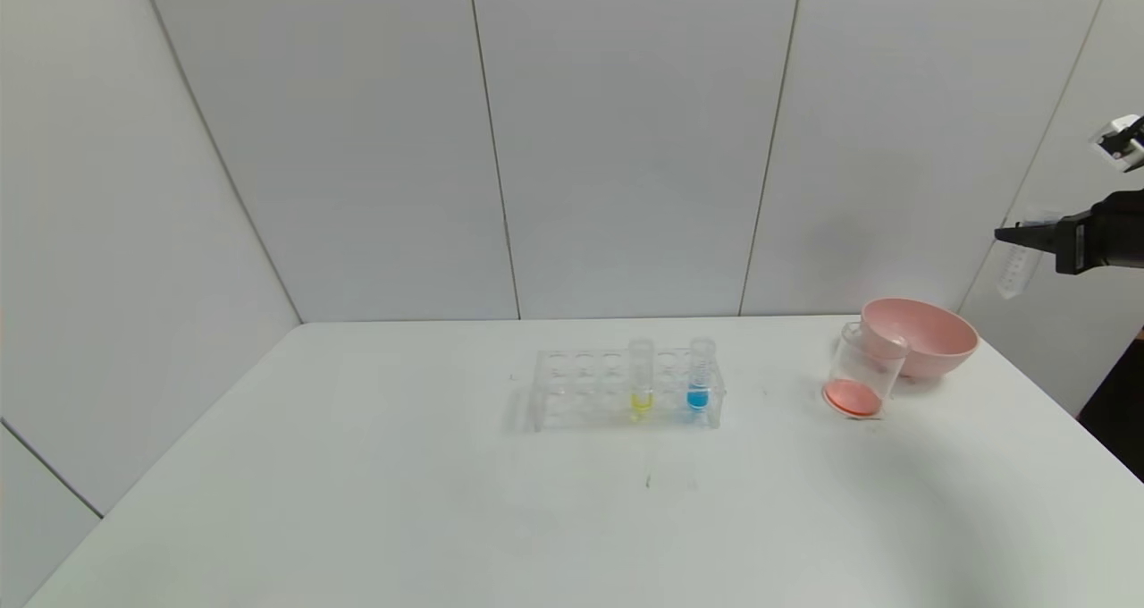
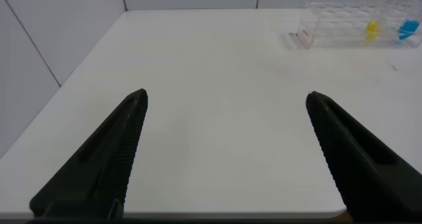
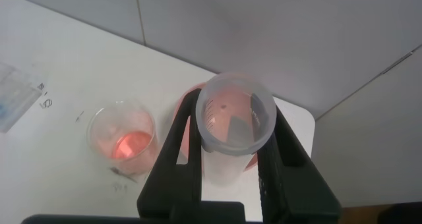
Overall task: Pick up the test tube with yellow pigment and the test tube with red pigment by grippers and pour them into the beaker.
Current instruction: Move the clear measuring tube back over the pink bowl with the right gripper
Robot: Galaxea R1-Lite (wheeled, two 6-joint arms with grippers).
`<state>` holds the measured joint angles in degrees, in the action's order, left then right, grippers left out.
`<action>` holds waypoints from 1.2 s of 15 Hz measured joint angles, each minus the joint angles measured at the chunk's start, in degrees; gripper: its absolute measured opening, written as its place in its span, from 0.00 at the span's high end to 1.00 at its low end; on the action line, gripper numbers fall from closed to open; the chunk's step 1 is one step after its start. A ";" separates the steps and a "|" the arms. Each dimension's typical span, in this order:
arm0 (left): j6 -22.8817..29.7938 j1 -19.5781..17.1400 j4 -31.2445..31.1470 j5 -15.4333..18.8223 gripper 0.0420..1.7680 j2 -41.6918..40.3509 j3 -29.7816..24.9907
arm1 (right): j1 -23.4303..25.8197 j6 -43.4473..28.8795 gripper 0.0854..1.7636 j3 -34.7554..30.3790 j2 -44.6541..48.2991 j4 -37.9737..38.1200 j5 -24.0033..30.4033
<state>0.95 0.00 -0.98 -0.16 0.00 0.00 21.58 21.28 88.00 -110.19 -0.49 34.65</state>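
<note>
Hovering low over the bare near-left part of the white desk [image 2: 217, 118], the left gripper [image 2: 227, 158] holds its fingers [image 2: 99, 165] wide apart with nothing between them. In the clear rack [image 1: 626, 392] at mid-desk the test tube with yellow pigment [image 1: 641, 377] stands upright, a blue-filled tube [image 1: 700, 374] two slots to its right. Further right the beaker [image 1: 860, 382], red-orange liquid in its bottom, stands close to the pink bowl [image 1: 925, 335], and high above the desk's right edge the right gripper [image 3: 231, 158] clamps an emptied clear tube [image 3: 232, 128], which I take for the test tube with red pigment.
</note>
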 joint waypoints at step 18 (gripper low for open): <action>0.00 0.00 0.00 0.00 0.03 0.00 0.00 | -6.47 -16.47 0.73 -2.61 -22.97 -33.94 -15.08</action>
<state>0.95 0.00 -0.98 -0.16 0.00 0.00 15.10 4.82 85.40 -133.16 -34.43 19.57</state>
